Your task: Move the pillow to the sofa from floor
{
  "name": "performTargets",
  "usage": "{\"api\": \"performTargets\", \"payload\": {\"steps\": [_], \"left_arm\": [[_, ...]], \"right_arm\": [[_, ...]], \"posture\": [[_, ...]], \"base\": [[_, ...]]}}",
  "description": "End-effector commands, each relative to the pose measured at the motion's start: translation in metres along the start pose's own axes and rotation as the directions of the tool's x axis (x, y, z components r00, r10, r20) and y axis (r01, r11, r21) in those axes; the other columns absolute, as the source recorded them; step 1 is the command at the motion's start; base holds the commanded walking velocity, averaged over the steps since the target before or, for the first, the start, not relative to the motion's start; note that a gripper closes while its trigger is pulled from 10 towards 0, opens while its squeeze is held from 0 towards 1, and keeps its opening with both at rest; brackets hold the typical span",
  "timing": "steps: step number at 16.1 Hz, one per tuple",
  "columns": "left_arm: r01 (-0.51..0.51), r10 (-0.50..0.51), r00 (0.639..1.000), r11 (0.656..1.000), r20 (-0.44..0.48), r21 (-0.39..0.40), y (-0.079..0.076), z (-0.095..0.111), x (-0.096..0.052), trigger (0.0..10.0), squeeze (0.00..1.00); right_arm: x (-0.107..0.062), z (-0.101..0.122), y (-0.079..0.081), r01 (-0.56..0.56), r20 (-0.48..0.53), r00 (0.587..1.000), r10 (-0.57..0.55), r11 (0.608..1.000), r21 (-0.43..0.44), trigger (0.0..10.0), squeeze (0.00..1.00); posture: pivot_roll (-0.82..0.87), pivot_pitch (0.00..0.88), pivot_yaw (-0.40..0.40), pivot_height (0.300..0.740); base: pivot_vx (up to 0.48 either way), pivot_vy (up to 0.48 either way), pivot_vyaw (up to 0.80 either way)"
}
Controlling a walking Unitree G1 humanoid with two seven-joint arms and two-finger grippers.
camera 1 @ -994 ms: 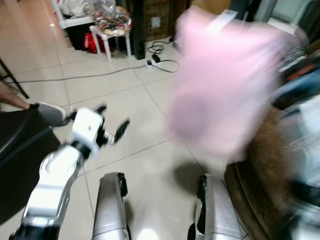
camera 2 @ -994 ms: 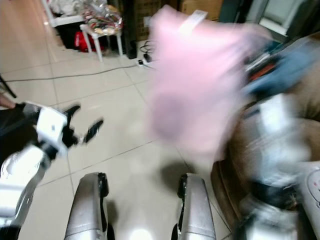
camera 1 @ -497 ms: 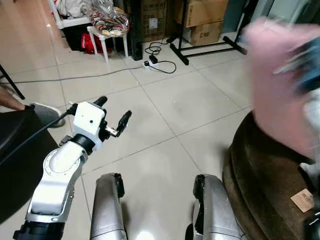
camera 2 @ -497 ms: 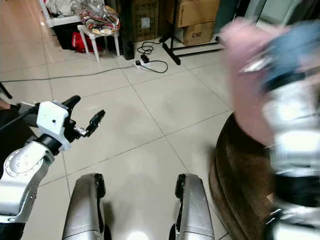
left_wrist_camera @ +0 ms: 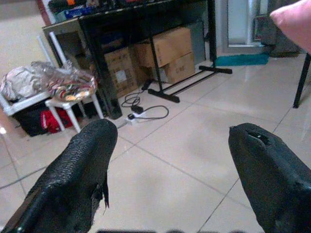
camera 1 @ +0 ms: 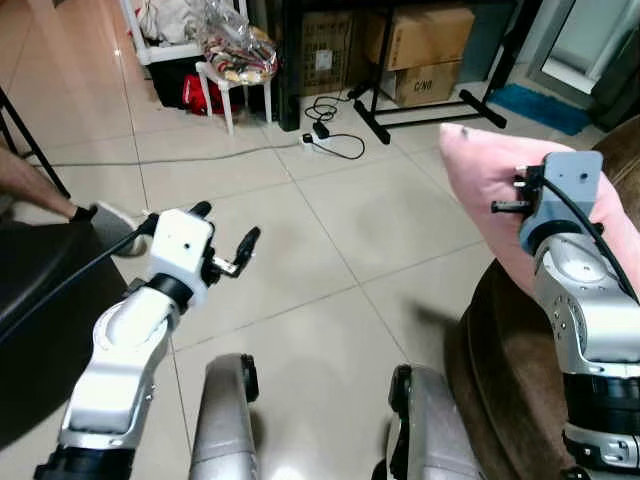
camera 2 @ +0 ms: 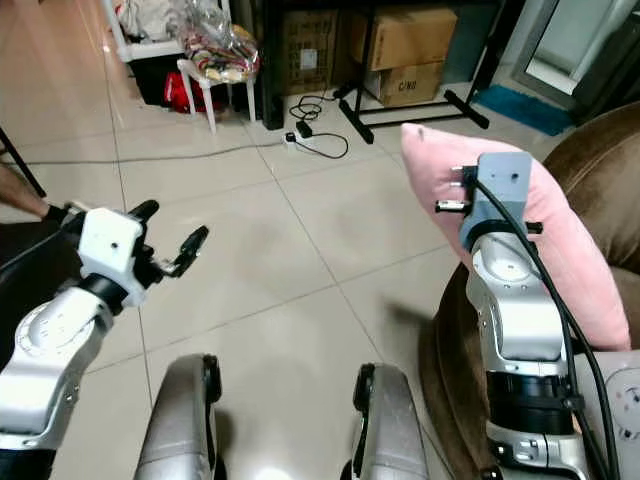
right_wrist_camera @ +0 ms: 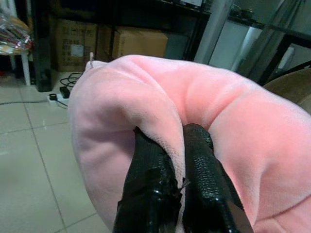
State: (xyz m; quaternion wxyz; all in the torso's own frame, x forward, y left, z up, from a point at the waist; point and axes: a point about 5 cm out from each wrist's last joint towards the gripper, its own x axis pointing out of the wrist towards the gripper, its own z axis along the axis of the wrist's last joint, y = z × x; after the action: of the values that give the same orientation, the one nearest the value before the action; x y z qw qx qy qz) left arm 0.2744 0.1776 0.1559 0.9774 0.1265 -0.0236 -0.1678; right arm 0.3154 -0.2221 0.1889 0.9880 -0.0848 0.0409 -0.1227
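The pillow (camera 2: 520, 230) is held raised at the right, over the sofa (camera 2: 600, 150), pinched in the clenched right gripper (right_wrist_camera: 177, 187). The left gripper (left_wrist_camera: 172, 167) is spread, ungrasping, over the floor (camera 1: 330, 230).

Ahead of me, the tiled floor (camera 1: 330, 230) carries a white power strip (camera 1: 318, 141) with a coiled black cable (camera 1: 345, 150), both lying just in front of a black stand's base (camera 1: 425, 115). Two cardboard boxes (camera 1: 425, 50) sit stacked behind that stand, and a further box (camera 1: 322, 55) sits under the dark shelving beside them. To my left, a small white stool (camera 1: 235, 85) bears a clear bag of coloured items (camera 1: 235, 48), a red bag (camera 1: 200, 92) rests behind it, and a person's foot in a grey shoe (camera 1: 118, 222) touches the floor.
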Motion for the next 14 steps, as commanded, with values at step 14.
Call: {"api": "performTargets", "payload": {"steps": [14], "left_arm": [[-0.016, 0.018, 0.998, 0.999, -0.068, 0.035, -0.013, -0.029, -0.016, 10.0, 0.00]], "right_arm": [[-0.032, -0.029, 0.022, -0.054, 0.008, 0.999, 0.053, 0.988, 0.148, 10.0, 0.00]], "posture": [[0.03, 0.000, -0.031, 0.680]], "base": [[0.000, 0.000, 0.00]]}}
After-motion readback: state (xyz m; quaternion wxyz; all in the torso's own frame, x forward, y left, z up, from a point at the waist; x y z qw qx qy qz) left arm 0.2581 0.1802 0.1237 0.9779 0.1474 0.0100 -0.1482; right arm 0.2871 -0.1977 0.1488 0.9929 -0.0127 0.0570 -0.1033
